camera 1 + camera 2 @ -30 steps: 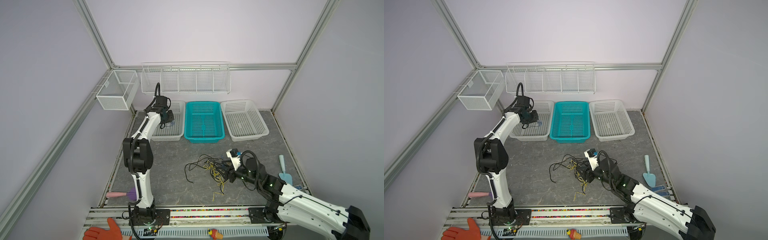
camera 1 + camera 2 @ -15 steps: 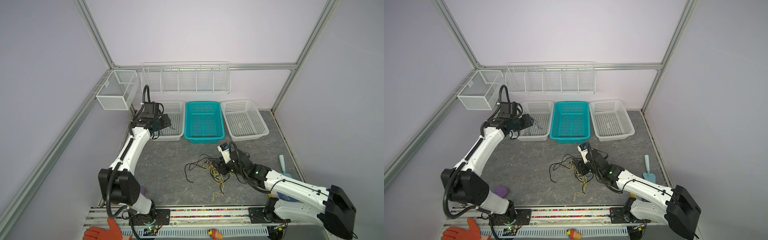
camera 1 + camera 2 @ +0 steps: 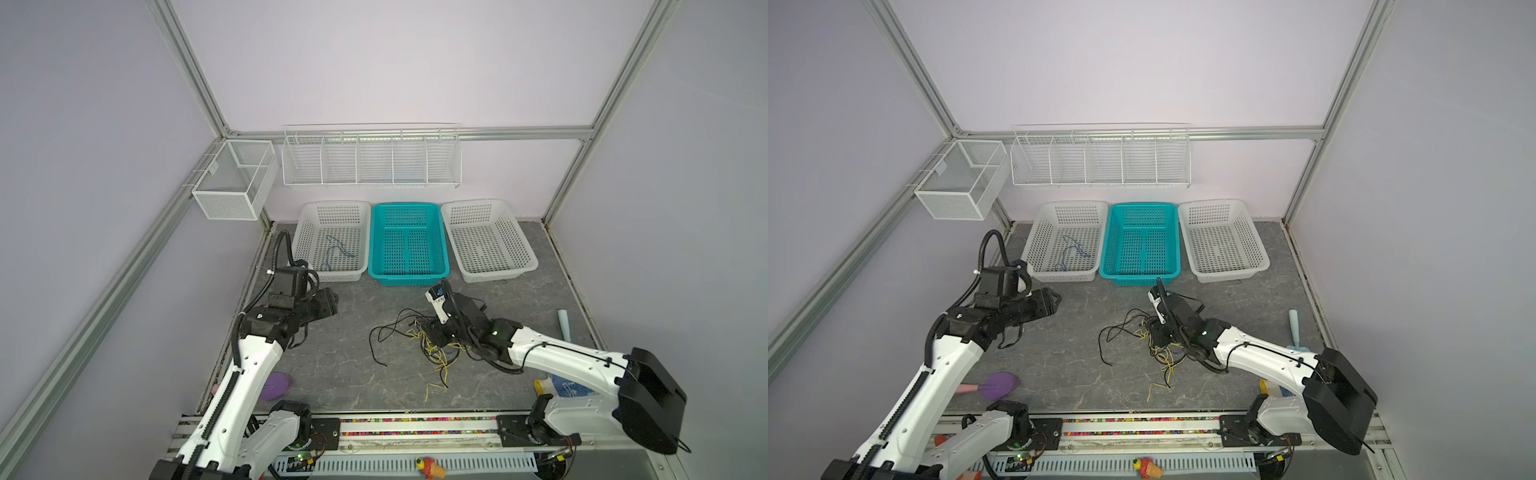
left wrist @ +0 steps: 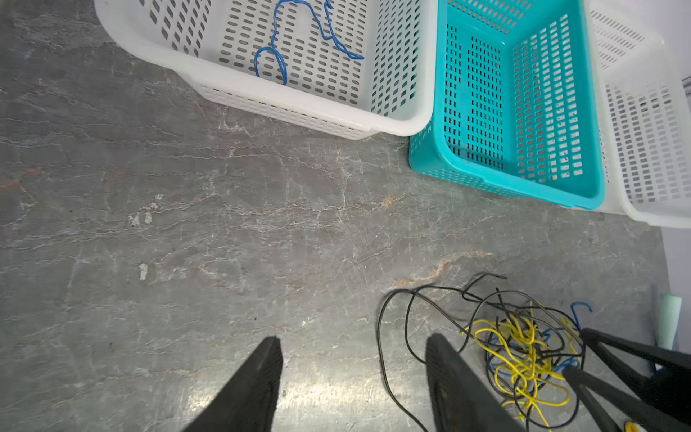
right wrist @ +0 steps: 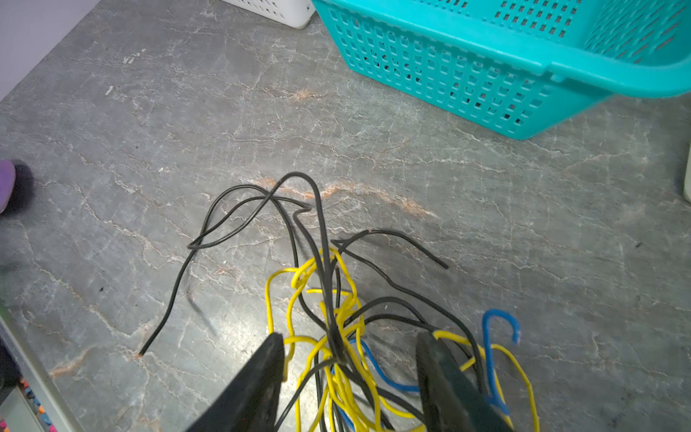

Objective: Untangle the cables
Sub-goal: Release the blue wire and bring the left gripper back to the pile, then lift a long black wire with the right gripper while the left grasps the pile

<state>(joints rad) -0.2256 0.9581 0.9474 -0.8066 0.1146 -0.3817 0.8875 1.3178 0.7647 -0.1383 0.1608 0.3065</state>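
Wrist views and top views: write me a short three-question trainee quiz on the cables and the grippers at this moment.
1. True or false: the left gripper grips a thin black wire.
2. Which holds the lone thin blue wire? A: the left white perforated plastic basket; B: the teal basket; C: the right white basket.
3. What lies between the jaws of the right gripper?
Key: 1 false, it is open and grips nothing. 2 A. 3 the tangle of thin yellow, black and blue wires.
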